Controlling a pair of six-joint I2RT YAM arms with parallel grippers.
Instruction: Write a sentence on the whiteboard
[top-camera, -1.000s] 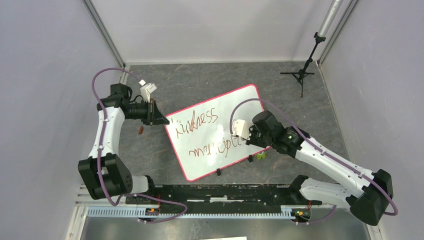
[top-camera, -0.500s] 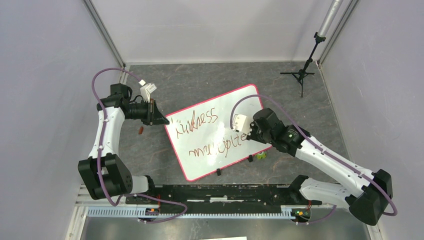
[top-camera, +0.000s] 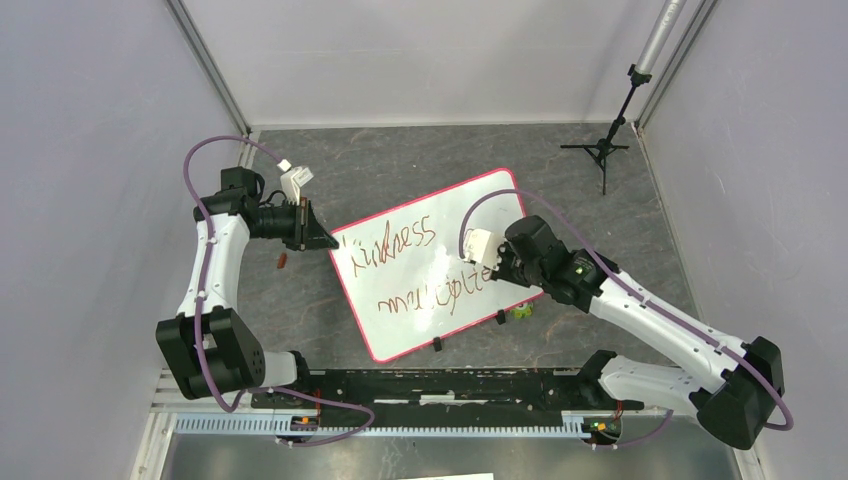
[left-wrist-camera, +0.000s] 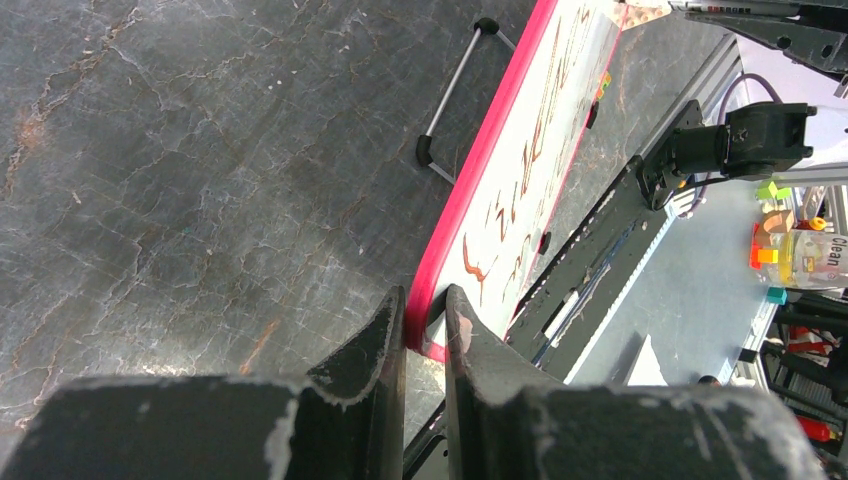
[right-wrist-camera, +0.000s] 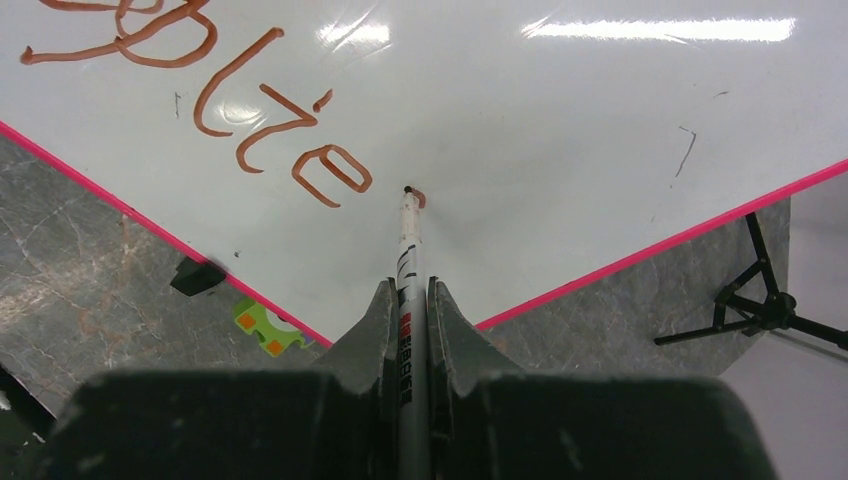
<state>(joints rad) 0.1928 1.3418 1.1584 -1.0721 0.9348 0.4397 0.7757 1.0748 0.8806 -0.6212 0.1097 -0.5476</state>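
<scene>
The whiteboard (top-camera: 480, 205) lies tilted on the dark floor, pink-bordered. The sentence (top-camera: 395, 243) is in reddish-brown, with "kindness" above a partial second line (top-camera: 430, 295). My left gripper (top-camera: 322, 240) is shut on the board's left corner; in the left wrist view its jaws (left-wrist-camera: 427, 300) pinch the pink border (left-wrist-camera: 480, 160). My right gripper (top-camera: 495, 270) is shut on a white marker (right-wrist-camera: 408, 240). The marker's tip touches the whiteboard (right-wrist-camera: 560, 120) just right of the last "e" of the sentence (right-wrist-camera: 260, 130), where a small mark begins.
A black tripod stand (top-camera: 600, 150) is at the back right and shows in the right wrist view (right-wrist-camera: 760, 300). A small green piece (top-camera: 521, 312) and two black clips (top-camera: 437, 345) lie along the board's near edge. A brown bit (top-camera: 283, 261) lies at the left.
My right gripper has moved the marker slightly at the end of the second line. The left arm and the board have not moved.
</scene>
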